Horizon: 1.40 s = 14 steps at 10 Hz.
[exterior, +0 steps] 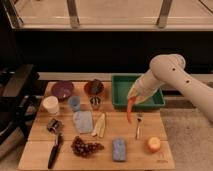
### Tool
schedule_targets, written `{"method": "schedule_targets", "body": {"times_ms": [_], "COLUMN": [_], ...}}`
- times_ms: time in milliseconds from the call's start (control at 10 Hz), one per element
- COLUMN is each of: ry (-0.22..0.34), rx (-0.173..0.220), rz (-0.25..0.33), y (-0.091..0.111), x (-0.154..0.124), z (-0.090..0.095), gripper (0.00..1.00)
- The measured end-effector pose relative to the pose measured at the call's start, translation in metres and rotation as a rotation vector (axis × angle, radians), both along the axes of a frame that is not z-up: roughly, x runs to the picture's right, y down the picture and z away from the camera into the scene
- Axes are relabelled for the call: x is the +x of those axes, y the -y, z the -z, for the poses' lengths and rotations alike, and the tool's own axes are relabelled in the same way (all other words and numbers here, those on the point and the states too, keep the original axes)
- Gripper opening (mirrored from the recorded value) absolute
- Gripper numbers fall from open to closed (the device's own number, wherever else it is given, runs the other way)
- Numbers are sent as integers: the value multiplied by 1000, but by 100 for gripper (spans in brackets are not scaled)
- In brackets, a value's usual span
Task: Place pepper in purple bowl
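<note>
pepper: i see the pepper (130,111) hanging tip-down in the air, its upper end in the jaws and its tip over the bare wood just left of the fork.
gripper: the gripper (135,97) is clamped together on the pepper's upper end; it sits in front of the green tray's near wall, over the right half of the table.
arm: the white arm (172,75) comes in from the right of my view and bends down to the gripper.
purple bowl: the purple bowl (62,90) stands at the back left of the table, well apart from the pepper.
red-brown bowl: the red-brown bowl (93,88) sits just right of the purple bowl, with a dark object in it.
green tray: the green tray (122,80) is at the back right, behind the gripper.
fork: the fork (138,126) lies on the wood, near the pepper's tip.
cups: a white cup (50,105) sits in front of the purple bowl, a blue cup (74,103) beside it, then a metal cup (95,102).
middle row: a grey-blue cloth (83,121) with pale strips (99,125) just beside it.
front row: a black-handled tool (54,150), grapes (86,147), a blue sponge (119,149) and an orange fruit (154,145).
table: the wooden table (37,132) carries all of it.
</note>
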<state>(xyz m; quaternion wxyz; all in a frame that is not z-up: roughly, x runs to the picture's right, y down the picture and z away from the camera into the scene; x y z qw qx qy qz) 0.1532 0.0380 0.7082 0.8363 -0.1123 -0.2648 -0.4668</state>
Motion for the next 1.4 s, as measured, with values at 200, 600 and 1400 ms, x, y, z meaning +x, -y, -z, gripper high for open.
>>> {"method": "schedule_targets", "body": {"times_ms": [200, 600, 1400], "ry": [48, 203, 233], "rx": [125, 317, 395], "rz": [25, 47, 50], "y": [35, 100, 113], "x": [-23, -111, -127], "z": [-3, -8, -11], "gripper": [0, 0, 0]}}
